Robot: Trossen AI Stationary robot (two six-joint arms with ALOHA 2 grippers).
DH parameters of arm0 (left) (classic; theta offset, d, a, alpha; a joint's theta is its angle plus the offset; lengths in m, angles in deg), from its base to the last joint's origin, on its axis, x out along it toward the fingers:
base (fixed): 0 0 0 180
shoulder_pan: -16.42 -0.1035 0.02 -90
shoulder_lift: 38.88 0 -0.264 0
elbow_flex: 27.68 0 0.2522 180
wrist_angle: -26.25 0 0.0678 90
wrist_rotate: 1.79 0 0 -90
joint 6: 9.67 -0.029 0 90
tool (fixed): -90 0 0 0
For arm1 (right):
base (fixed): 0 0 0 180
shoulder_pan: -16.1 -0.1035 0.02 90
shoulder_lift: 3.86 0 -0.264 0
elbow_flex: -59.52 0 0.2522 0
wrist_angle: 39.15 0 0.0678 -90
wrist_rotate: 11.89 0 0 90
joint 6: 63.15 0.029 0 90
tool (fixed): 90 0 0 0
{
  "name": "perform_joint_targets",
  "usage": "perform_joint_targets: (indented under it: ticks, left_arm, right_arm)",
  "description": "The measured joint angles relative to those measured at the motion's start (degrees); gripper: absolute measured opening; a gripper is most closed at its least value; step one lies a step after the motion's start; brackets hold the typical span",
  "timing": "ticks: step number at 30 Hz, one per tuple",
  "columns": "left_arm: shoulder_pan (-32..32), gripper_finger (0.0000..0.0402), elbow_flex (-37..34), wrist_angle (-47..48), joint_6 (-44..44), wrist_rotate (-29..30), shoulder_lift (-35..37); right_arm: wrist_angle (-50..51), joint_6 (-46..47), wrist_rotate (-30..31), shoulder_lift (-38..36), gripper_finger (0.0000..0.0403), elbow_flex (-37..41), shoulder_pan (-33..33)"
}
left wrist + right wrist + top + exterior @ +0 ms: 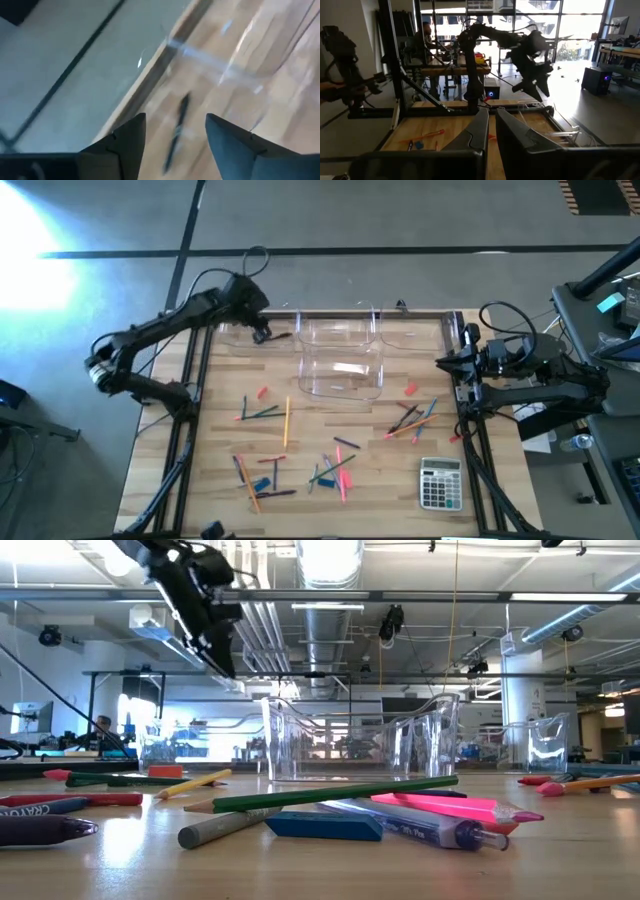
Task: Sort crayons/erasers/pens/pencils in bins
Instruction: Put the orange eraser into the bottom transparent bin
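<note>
**Left pincer spread above the far-left bin, a dark pen lying below it**

The wooden table (330, 420) carries four clear bins (341, 376) along its far side: one at the far left (240, 332), two stacked near the middle, one towards the right (420, 332).

The left arm reaches in from the left edge, its left gripper (260, 332) hanging over the far-left bin. In its wrist view the two fingers (127, 142) stand spread apart with nothing between them; a slim dark pen (176, 132) lies below the gap, apart from both. Whether it rests on the bin's floor or on the wood beside it cannot be told through the blur.

The right arm waits at the table's right edge, its right gripper (491, 131) pressed together and empty.

A grey calculator (440, 483) sits at the near right corner.

The loose pieces are scattered across the near half: an orange pencil (287, 423) near the centre, a cluster of sticks (412, 420) to the right, another heap (335, 470) near the front with a pink piece, and a blue eraser (262, 484) towards the near left. A small red eraser (410, 389) lies just right of the middle bins.

In the low view a green pencil (335, 795) lies just behind a blue block (322, 826).
</note>
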Motion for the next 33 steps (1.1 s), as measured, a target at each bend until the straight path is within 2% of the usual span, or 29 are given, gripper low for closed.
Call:
perform_joint_targets:
  ticks: [7,12,16,23,33]
  left_arm:
    - [7.96,0.0150,-21.86,-21.79,7.59,1.06,13.84]
    - [12.52,0.0128,-32.80,-28.65,12.93,3.41,23.90]
    - [13.74,0.0115,-38.38,-31.61,14.29,5.98,28.25]
    - [13.66,0.0109,-41.51,-34.44,12.46,11.44,27.91]
    - [13.60,0.0108,-38.21,-40.06,9.72,12.64,15.94]
  right_arm:
    - [0.00,0.00,0.00,0.00,0.0029,-0.01,0.01]
    - [0.00,0.00,0.00,0.00,0.0029,0.00,-0.01]
    - [0.00,0.00,-0.01,0.00,0.0029,-0.01,0.00]
    - [0.00,0.00,0.00,0.00,0.0029,-0.01,-0.01]
    - [0.00,0.00,0.00,0.00,0.0029,0.00,-0.01]
